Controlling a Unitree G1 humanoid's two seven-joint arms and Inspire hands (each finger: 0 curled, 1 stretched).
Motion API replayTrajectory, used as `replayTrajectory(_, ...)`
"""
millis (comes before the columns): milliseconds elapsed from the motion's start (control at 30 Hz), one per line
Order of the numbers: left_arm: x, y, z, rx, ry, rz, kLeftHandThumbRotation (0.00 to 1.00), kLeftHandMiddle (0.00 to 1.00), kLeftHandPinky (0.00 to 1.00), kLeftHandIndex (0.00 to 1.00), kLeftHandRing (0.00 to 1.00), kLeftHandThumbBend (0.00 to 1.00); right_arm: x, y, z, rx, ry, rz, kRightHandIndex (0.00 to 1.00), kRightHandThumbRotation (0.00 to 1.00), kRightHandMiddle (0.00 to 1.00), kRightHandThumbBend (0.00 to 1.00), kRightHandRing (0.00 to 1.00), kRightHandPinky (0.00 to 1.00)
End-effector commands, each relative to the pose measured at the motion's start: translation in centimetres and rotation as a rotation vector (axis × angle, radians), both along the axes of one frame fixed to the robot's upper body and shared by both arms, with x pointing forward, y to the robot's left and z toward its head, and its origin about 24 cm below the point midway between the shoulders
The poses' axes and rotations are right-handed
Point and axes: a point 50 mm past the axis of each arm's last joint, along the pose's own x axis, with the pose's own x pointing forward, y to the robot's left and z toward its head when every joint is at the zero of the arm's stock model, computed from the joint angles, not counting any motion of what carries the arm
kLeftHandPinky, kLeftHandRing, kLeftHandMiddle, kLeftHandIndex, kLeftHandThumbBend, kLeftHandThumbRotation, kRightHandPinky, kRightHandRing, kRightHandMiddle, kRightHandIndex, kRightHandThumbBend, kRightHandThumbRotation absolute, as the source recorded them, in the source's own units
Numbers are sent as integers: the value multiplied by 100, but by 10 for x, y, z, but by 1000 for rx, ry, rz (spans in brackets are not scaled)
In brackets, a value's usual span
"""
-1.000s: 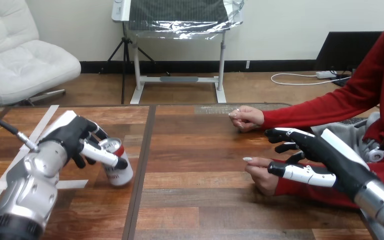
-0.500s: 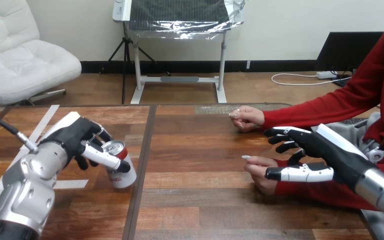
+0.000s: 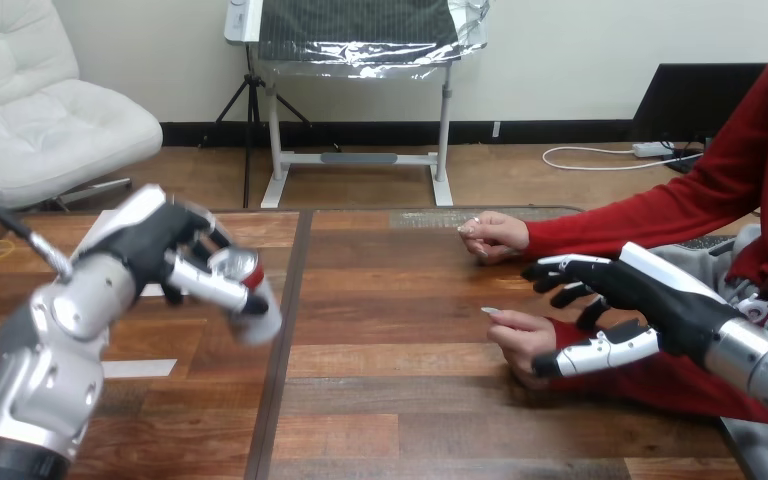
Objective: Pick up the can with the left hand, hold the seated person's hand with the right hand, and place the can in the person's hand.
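My left hand (image 3: 155,250) has its fingers and thumb curled round the red-and-silver metal can (image 3: 257,300), holding it tilted over the left half of the brown wooden table (image 3: 410,400). Near the table's right edge, my right hand (image 3: 640,295) is spread wide beside the person's nearer hand (image 3: 518,335), fingers above its wrist and thumb stretched along the near side. I cannot tell whether they touch.

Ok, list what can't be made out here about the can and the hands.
- Head view: the can is smeared by motion and partly covered by fingers of the left hand, so its label and lower end can't be read.
- Head view: the thumb of the right hand lies in front of the wrist of the person's nearer hand. Whether they touch cannot be told.
- Head view: that hand's palm is turned down, out of sight.
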Motion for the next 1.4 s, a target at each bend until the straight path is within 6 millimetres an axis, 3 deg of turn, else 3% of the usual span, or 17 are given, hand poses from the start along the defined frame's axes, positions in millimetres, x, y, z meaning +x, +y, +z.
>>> replayTrajectory(0,8,-3,78,36,-265,-37,0,41,29,44,35,74,21,-11,37,-98,-95,1,86,36,84,100,80,67)
replayTrajectory(900,5,-5,79,43,-265,-40,0,40,28,43,34,73,29,-24,32,-226,-36,-80,87,24,87,100,81,70)
replayTrajectory(1133,5,-5,80,39,-267,-41,0,40,28,43,34,72,29,-27,33,-153,-75,-123,86,19,87,100,82,71)
replayTrajectory(1367,5,-4,80,34,-268,-43,0,41,29,43,34,72,31,-29,37,-158,-99,-126,86,23,86,100,83,72)
